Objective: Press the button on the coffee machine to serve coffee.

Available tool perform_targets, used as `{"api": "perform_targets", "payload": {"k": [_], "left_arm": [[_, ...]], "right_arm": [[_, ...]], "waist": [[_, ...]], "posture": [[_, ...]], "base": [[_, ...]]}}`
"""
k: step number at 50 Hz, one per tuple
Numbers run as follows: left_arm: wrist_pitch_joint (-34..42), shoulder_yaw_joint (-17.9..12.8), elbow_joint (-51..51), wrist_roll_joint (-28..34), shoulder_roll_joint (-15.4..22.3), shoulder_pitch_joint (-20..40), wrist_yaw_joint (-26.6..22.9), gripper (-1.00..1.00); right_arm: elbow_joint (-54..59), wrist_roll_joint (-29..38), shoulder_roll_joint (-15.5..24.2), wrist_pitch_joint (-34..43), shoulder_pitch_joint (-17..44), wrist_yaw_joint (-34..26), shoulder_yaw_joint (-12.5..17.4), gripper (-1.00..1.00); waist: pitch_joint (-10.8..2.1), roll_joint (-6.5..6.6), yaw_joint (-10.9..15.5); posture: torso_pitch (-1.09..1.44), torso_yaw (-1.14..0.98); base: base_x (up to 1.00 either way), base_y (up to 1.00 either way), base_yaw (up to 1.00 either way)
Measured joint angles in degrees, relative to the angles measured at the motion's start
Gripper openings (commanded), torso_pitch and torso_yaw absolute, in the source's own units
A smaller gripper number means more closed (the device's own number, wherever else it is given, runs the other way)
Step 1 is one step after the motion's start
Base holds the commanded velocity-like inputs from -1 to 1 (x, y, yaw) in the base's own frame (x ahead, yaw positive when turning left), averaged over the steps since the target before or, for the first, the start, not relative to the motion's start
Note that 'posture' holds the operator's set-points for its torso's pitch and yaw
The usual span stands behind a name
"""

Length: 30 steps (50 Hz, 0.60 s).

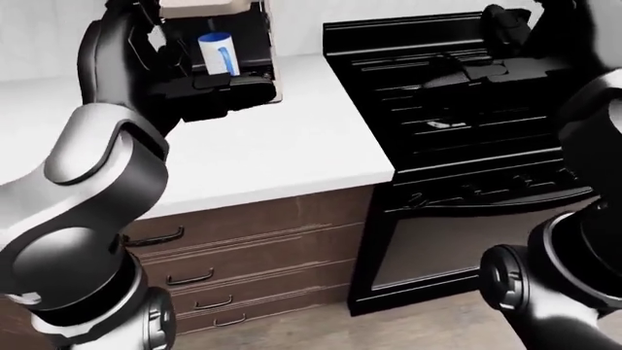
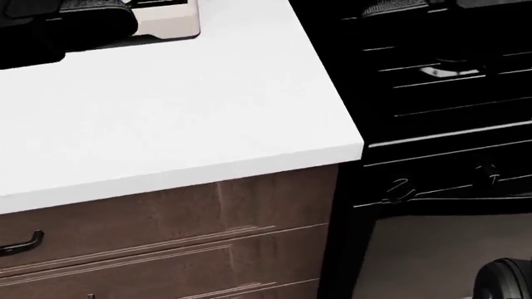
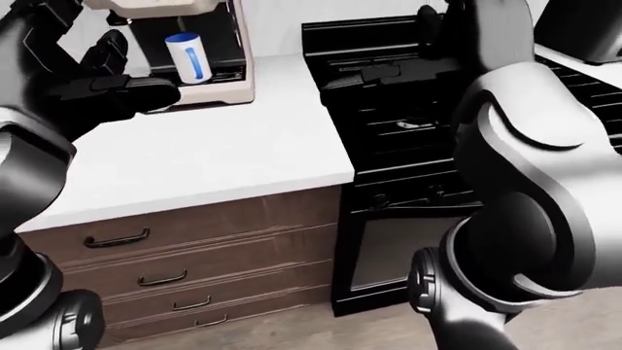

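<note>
The cream coffee machine (image 3: 233, 55) stands on the white counter (image 3: 214, 153) at the top left of the right-eye view. A white and blue cup (image 3: 187, 57) sits in its bay. Its upper part is cut off by the view's top, so no button shows. My left hand (image 3: 126, 73) hovers open just left of and below the cup, close to the machine's base, fingers spread and holding nothing. My right hand (image 3: 384, 55) floats open above the black stove (image 3: 408, 124), well right of the machine. In the head view only the machine's base (image 2: 170, 22) appears.
Brown drawers (image 3: 175, 248) with dark handles run under the counter. The black stove with knobs (image 2: 399, 190) and an oven door (image 1: 428, 248) adjoins the counter's right end. Wood floor (image 1: 370, 328) lies below. My right forearm (image 3: 534, 168) fills the right-eye view's right side.
</note>
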<state>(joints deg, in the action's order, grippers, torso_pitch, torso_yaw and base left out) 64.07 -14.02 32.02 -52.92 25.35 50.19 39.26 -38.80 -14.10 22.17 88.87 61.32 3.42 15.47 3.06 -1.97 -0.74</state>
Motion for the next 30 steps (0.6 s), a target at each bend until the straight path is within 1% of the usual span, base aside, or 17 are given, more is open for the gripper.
{"api": "perform_targets", "payload": {"k": [2,4,6,8,10,11,12,13,16,18,22,24,25,26,28,29,30], "left_arm": [[0.7,0.4,-0.6,-0.4,0.1,0.3,0.0,1.00],[0.8,0.1,-0.6,-0.6,0.3,1.0,0.2,1.00],[0.3,-0.4,0.0,-0.5,0.5,1.3,0.4,1.00],[-0.4,-0.4,0.4,-0.3,0.6,1.0,0.2,1.00],[-0.7,-0.4,0.0,-0.1,0.8,0.8,0.0,1.00],[-0.7,-0.7,-0.2,0.1,0.8,0.1,0.0,1.00],[-0.5,-0.9,-0.6,0.4,0.7,-0.5,0.1,1.00],[-0.2,-1.0,-0.8,0.6,0.5,-0.8,0.4,1.00],[0.4,-0.9,-0.7,0.5,0.5,-0.2,0.7,1.00],[0.3,-0.8,-0.2,0.2,0.5,0.3,0.6,1.00],[-0.3,-1.0,0.3,0.1,0.7,0.3,0.5,1.00],[-0.3,-1.0,0.2,0.1,0.7,0.5,0.6,1.00],[-0.4,-0.7,0.3,0.1,0.3,0.3,0.6,1.00],[-0.2,-0.3,0.4,-0.1,0.2,-0.1,0.5,1.00],[0.4,0.4,-0.1,-0.6,0.0,-0.4,0.3,1.00],[0.6,0.4,-0.2,-0.7,0.1,-0.3,0.2,1.00],[0.5,0.3,-0.2,-0.7,0.2,0.0,0.1,1.00]], "right_arm": [[0.7,0.2,0.1,0.6,0.5,0.2,0.0,1.00],[0.5,0.1,0.2,0.0,0.9,0.1,-0.2,1.00],[-0.1,0.0,0.1,-0.8,0.6,0.0,-0.3,1.00],[-0.1,0.0,0.0,-1.0,0.5,0.1,-0.2,1.00],[0.3,0.0,-0.2,-1.0,0.5,0.2,-0.3,1.00],[0.3,-0.1,-0.8,-1.1,-0.2,0.2,-0.8,1.00],[0.3,-0.5,-0.9,-0.8,-0.6,0.0,-1.4,1.00],[0.2,-0.8,-1.0,-0.4,-0.7,-0.2,-1.6,1.00],[-0.1,-1.2,-0.8,-0.1,-0.5,-0.3,-1.3,1.00],[-0.5,-1.0,-0.7,-0.9,-0.6,-0.2,-0.8,1.00],[0.1,-0.9,-0.6,-2.5,-0.9,0.0,-0.6,1.00],[0.6,-0.9,-0.5,-2.6,-0.7,0.2,-0.6,1.00],[0.6,-0.9,-0.4,-2.7,-1.1,0.2,-0.4,1.00],[0.6,-0.9,-0.5,-2.6,-1.7,0.4,-0.2,1.00],[0.7,-0.7,-0.5,-2.0,-2.4,0.6,0.1,1.00],[0.9,-0.7,-0.5,-1.9,-2.2,0.7,0.1,1.00],[0.9,-0.8,-0.4,-2.0,-1.9,0.8,0.1,1.00]], "waist": [[-0.74,-0.38,0.2],[-0.84,0.37,0.5],[-0.37,2.04,0.4],[0.00,4.25,0.0],[-0.43,6.84,0.1],[-0.13,6.24,0.5],[0.37,6.06,0.7],[0.52,5.95,0.8],[0.04,4.03,0.4],[0.08,2.83,0.3],[0.29,1.06,0.3],[0.08,-0.29,0.4],[0.13,0.40,-0.1],[0.31,0.65,-0.3],[-0.10,0.06,0.0],[-0.37,0.40,0.1],[-0.42,1.18,0.2]], "posture": [[0.00,0.00],[0.00,0.00],[0.00,0.00],[0.00,0.00],[0.00,0.00],[0.00,0.00],[0.00,0.00],[0.00,0.00],[0.00,0.00],[0.00,0.00],[0.00,0.00],[0.00,0.00],[0.00,0.00],[0.00,0.00],[0.00,0.00],[0.00,0.00],[0.00,0.00]], "base": [[0.04,0.47,0.00],[0.03,0.47,0.00],[0.04,0.46,0.00],[0.04,0.46,0.00],[0.03,0.46,0.00],[0.04,0.46,0.00],[0.03,0.46,0.00],[0.03,0.46,0.00],[0.04,0.46,0.00],[0.09,0.45,0.00],[0.12,0.42,0.00],[0.13,0.38,0.00],[0.16,0.32,0.00],[0.16,0.29,0.00],[0.18,0.18,0.00],[0.19,0.13,0.00],[0.20,0.07,0.00]]}}
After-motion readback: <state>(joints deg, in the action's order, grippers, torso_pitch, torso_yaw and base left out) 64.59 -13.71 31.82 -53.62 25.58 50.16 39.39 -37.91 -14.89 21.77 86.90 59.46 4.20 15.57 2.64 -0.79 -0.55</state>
